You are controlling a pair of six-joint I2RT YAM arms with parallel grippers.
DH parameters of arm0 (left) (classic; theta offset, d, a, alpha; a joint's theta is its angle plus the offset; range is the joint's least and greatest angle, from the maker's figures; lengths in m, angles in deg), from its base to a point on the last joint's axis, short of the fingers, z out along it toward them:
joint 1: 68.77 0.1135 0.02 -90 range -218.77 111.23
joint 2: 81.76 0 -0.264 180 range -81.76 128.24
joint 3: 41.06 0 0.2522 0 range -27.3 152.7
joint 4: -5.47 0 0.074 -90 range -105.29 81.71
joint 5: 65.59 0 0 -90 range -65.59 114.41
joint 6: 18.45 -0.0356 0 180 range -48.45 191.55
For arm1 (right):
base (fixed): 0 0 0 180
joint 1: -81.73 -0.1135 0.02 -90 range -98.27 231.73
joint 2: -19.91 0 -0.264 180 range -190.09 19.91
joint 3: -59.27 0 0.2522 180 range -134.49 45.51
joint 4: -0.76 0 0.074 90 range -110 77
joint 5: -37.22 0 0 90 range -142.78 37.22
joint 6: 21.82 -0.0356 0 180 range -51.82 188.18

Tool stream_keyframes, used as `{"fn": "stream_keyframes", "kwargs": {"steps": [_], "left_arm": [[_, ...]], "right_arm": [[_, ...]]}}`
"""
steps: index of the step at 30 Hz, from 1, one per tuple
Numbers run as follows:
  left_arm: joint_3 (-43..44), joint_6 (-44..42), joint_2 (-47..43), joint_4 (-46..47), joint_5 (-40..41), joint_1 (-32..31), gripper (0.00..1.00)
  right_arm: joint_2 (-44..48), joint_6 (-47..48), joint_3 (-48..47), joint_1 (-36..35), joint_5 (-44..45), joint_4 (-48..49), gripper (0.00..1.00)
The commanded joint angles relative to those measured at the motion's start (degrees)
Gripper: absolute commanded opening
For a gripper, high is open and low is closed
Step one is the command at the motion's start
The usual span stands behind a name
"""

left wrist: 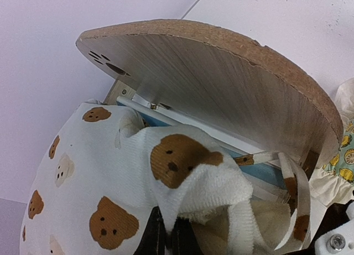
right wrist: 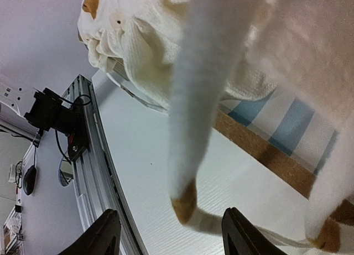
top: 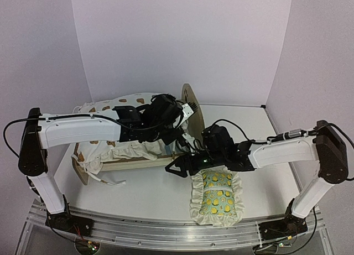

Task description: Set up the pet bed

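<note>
Light-wood pet bed (top: 191,100), with a blue-and-white striped base and a rounded headboard pierced by a paw-print cutout, is seen on the white worktop (top: 155,194), directly ahead of the left end effector (left wrist: 166,233) and just beyond the right end effector (right wrist: 174,233). A cream bear-print cushion (left wrist: 83,172) is draped over it. The left arm is reached across the bed, its end effector closed on a cushion fold. The right arm is stretched low beside the bed, fingers held apart.
</note>
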Motion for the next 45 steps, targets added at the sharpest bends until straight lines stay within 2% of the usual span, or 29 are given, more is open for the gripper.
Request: {"fn": "stream_keyframes", "kwargs": {"steps": [1, 9, 15, 21, 25, 32, 45], "left_arm": [[0.14, 0.42, -3.89, 4.50, -0.30, -0.49, 0.00], [-0.06, -0.28, -3.55, 6.09, 0.58, -0.23, 0.00], [0.05, -0.22, -3.28, 6.35, 0.16, -0.14, 0.00], [-0.24, 0.01, -4.82, 6.56, -1.31, -0.09, 0.00], [-0.23, 0.25, -4.86, 6.68, -1.44, -0.12, 0.00], [0.20, 0.59, -4.89, 6.68, -1.86, 0.10, 0.00], [-0.14, 0.82, -5.03, 7.58, -2.71, 1.30, 0.00]], "right_arm": [[-0.06, 1.27, -1.50, -1.18, -0.79, 8.29, 0.63], [1.80, -2.00, -1.49, -2.86, -6.83, 8.84, 0.62], [5.34, 4.74, 0.23, -3.22, 1.80, 5.16, 0.64], [2.41, 10.78, -1.32, -3.22, 5.40, 4.75, 0.66], [-1.02, 9.97, -2.01, -3.22, 1.18, 8.46, 0.66], [-3.29, 4.83, 2.03, -3.27, -5.91, 23.55, 0.64], [5.31, -7.93, 4.00, -3.33, -20.98, 29.79, 0.62]]}}
